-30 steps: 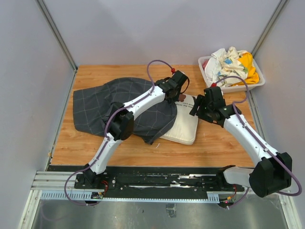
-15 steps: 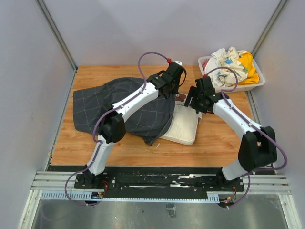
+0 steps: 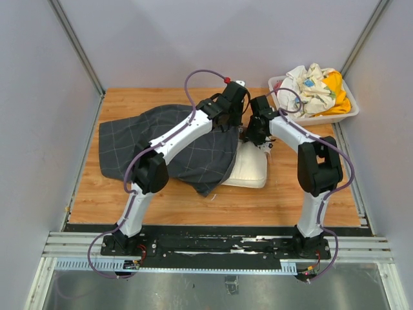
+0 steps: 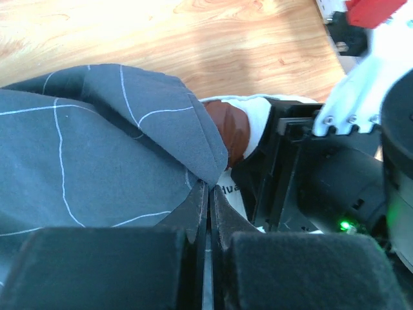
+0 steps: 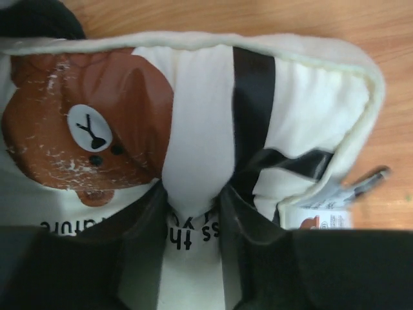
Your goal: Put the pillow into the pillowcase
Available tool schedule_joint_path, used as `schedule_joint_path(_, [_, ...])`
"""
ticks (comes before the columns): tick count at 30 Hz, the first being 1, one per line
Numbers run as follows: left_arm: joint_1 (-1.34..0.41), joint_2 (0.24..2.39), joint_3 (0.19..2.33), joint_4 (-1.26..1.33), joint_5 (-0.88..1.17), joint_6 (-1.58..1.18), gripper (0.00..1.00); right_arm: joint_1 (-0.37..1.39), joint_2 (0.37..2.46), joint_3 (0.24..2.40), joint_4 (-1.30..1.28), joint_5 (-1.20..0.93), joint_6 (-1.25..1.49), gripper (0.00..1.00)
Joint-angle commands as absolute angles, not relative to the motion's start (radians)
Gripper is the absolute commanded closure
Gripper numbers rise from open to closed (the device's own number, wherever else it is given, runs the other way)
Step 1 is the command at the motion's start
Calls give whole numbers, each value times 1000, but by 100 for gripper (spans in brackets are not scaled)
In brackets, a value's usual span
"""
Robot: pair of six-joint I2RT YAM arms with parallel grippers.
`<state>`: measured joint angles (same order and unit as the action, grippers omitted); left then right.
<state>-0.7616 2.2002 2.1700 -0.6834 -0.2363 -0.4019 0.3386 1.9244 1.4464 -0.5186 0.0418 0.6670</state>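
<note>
The table (image 3: 290, 194) leaves open wood in front and to the right, with a basket (image 3: 316, 119) crowding the far right corner. The pillowcase (image 3: 129, 145) sprawls limp across the left and will sag shut unless it is held. The pillow (image 3: 251, 169) lies right of centre, partly under the pillowcase's edge; it looks light and squashy, so a hold near the bear end should work best. The left gripper (image 4: 208, 194) is pressed together on the pillowcase hem. The right gripper (image 5: 191, 200) pinches a fold of the pillow.

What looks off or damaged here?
The bear print on the pillow is cracked and flecked white, so it looks worn. The pillowcase lies rumpled over only part of the pillow.
</note>
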Motion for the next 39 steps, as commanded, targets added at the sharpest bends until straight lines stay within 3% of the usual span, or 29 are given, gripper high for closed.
schedule_joint_path(1, [-741,2185,2173,-665,-198,-417,100,323,2075,1411,-455,-109,675,88])
schedule_joint_path(2, [-738,2187,2174,-668,-190,-418,100,325,2072,1388,-423,-142,685,98])
schedule_joint_path(4, [-734,2186,2174,-669,-172,-423,100,330,2027,1327,-334,-204,707,99])
schedule_joint_path(13, [-727,2165,2221,-657,-25,-447,100,353,1770,1261,-125,-427,760,99])
schedule_joint_path(25, [-716,2104,2285,-621,244,-517,100,356,1721,1192,290,-655,947,99])
schedule_joint_path(37, [-681,2085,2157,-572,300,-531,100,347,1792,1126,265,-663,967,99])
schedule_joint_path(39, [-673,2081,2120,-560,304,-535,100,344,1807,1116,254,-663,957,92])
